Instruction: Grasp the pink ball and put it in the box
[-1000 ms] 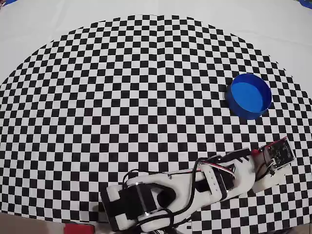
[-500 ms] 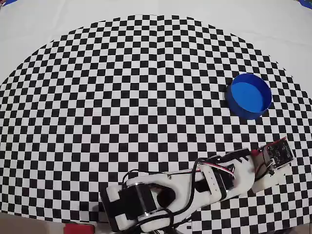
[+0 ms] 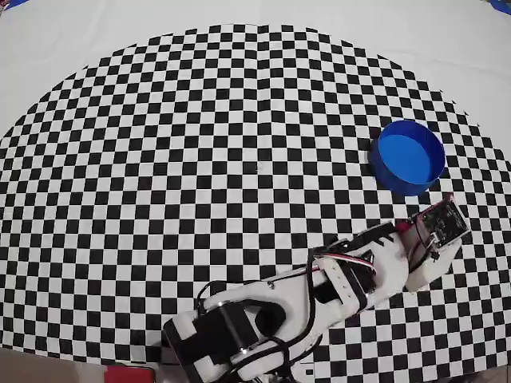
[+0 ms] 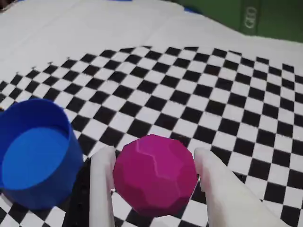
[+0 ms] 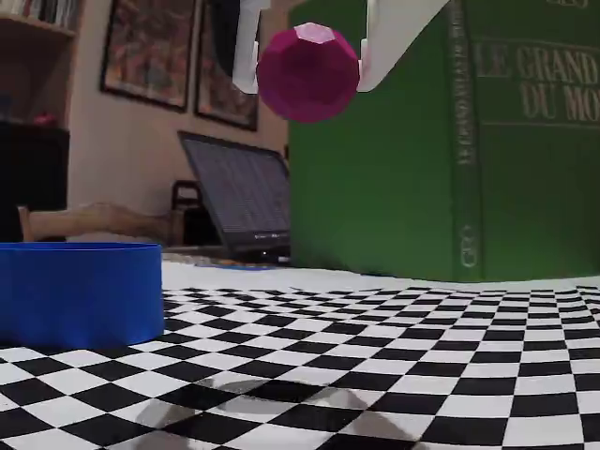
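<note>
The hand (image 4: 154,189) is clamped on the pink ball (image 4: 155,175), one finger on each side. The ball hangs up in the air above the checkered surface (image 5: 394,375). The blue box (image 4: 35,151) sits near it, off to the left in the wrist view.

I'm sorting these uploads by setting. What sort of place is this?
Probably a home room, a study or living room: framed pictures hang on the wall, an open laptop sits behind the checkered mat, and a big green book stands beside it.

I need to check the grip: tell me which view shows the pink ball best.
The wrist view: the pink ball fills the gap between both fingers. The fixed view shows it lifted, clear of the table. The overhead view hides it under the arm.
</note>
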